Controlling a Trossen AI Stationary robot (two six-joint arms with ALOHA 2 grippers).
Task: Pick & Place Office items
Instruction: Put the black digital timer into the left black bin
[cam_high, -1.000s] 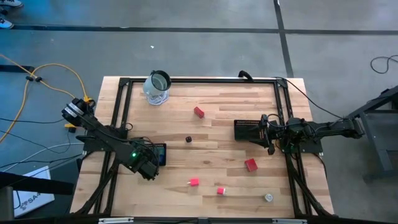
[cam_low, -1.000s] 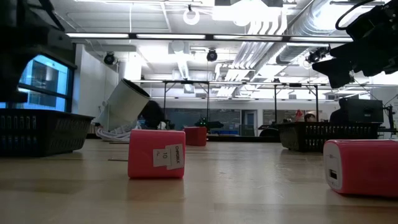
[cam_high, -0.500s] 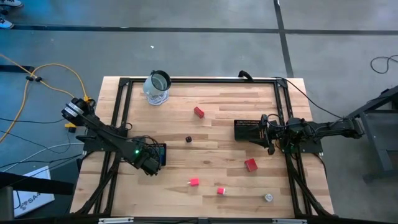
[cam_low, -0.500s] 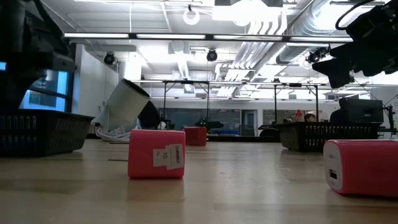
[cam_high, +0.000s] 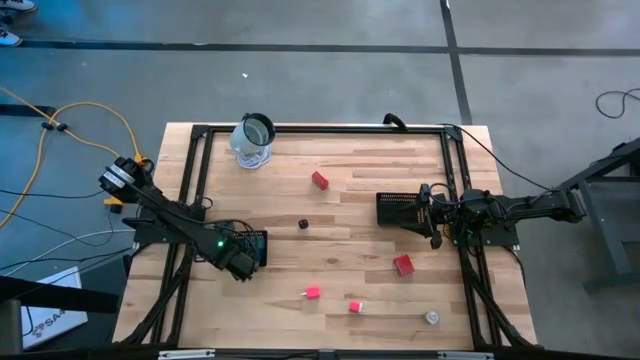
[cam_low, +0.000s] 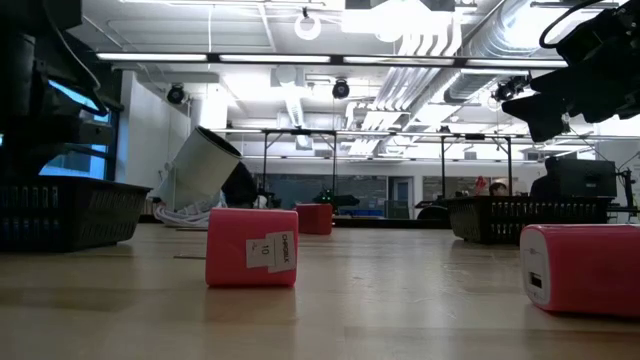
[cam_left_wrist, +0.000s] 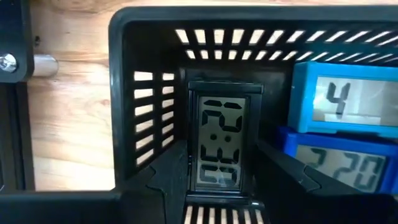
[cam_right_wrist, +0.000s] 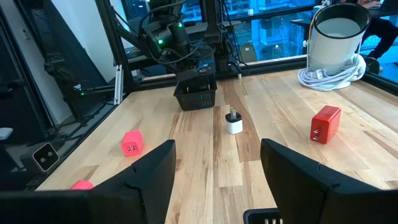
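One black-framed clock (cam_left_wrist: 219, 147) is pinched between the narrowed jaws of the left gripper (cam_high: 243, 262), inside the left mesh tray (cam_left_wrist: 149, 81) beside two blue clocks (cam_left_wrist: 339, 99). Away from that tray, red and pink blocks (cam_high: 403, 265) lie scattered on the table (cam_high: 350, 200). Well across from the tray, the right gripper (cam_high: 432, 212) hovers with jaws wide and empty beside another black tray (cam_high: 397, 209).

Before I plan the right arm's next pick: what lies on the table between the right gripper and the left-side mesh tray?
In the right wrist view, between the right gripper and the mesh tray, only a small white plug adapter stands on bare wood.
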